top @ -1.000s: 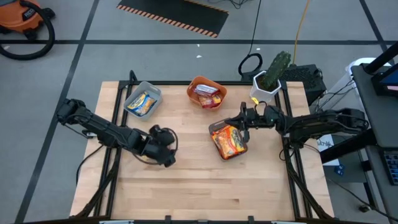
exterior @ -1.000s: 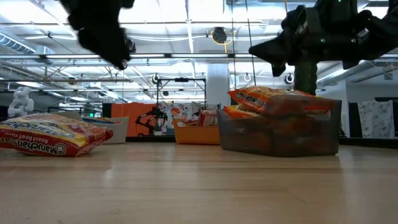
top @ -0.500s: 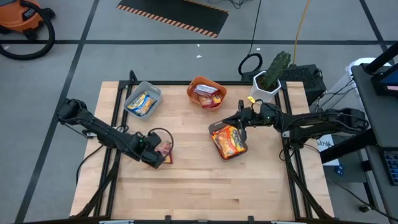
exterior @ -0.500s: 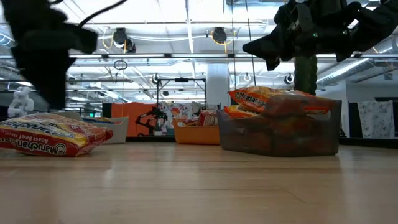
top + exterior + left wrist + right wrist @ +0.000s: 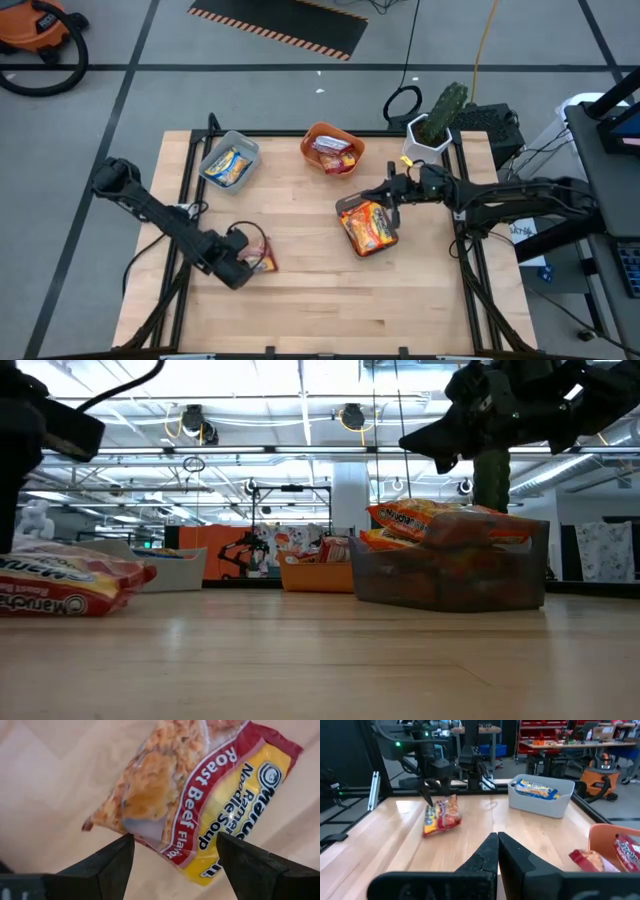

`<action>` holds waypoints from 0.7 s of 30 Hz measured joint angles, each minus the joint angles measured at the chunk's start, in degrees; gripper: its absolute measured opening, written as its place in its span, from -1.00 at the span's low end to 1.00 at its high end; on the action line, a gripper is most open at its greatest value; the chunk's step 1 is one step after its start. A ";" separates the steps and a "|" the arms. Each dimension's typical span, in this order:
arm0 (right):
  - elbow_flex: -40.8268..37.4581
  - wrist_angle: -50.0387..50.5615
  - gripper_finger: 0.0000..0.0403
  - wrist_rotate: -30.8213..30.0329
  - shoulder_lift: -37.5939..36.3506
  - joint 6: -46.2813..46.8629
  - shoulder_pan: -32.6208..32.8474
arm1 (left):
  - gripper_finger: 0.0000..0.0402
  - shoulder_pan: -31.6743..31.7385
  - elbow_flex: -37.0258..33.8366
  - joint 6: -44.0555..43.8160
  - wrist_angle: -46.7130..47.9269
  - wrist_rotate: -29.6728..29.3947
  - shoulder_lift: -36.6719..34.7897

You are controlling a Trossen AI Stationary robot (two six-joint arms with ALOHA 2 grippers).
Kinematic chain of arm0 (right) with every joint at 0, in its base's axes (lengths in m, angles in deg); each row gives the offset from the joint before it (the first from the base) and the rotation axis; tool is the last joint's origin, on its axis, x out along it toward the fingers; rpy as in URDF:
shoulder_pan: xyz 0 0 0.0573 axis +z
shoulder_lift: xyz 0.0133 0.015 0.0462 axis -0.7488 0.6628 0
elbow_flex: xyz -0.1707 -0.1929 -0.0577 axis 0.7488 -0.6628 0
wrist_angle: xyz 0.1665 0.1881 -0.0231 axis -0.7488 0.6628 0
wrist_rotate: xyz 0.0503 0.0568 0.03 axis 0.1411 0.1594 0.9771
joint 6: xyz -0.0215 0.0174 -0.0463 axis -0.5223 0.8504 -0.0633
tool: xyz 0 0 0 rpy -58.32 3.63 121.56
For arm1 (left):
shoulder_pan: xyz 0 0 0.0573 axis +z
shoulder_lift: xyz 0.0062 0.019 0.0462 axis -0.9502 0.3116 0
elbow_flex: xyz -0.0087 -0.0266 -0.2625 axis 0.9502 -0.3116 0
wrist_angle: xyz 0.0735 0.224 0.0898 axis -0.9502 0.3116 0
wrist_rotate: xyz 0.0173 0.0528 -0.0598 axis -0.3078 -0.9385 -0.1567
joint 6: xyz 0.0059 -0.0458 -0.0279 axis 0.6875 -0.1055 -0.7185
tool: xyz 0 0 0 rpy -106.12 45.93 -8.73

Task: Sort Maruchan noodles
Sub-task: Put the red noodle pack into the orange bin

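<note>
Wood tabletop (image 5: pixel 320 290) carries a Roast Beef packet (image 5: pixel 200 795) between open left jaws; right jaws closed

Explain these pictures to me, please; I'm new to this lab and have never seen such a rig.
Two dark robot arms work at a wooden table. One camera looks straight down, one sits at table height, and one rides on each wrist. The left gripper, fingers open, hovers at a loose Roast Beef noodle packet lying on the wood. The right gripper, fingers shut and holding nothing, waits by a dark tray filled with orange packets. A grey tray and an orange tray at the far edge each hold packets too.
</note>
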 joint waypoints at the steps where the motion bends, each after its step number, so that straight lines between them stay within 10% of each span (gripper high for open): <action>1: 0.00 0.80 -0.98 0.00 -0.43 0.00 0.01 | 0.43 -0.58 0.00 -0.56 -0.60 -0.01 0.00; 11: 0.00 3.88 -0.98 0.00 -3.39 0.48 0.03 | 0.43 -4.88 0.02 -5.87 -2.27 6.13 0.02; 21: 0.00 4.28 -0.98 0.07 -3.67 0.61 0.05 | 0.43 -9.77 -1.12 -2.17 -8.28 -3.11 1.82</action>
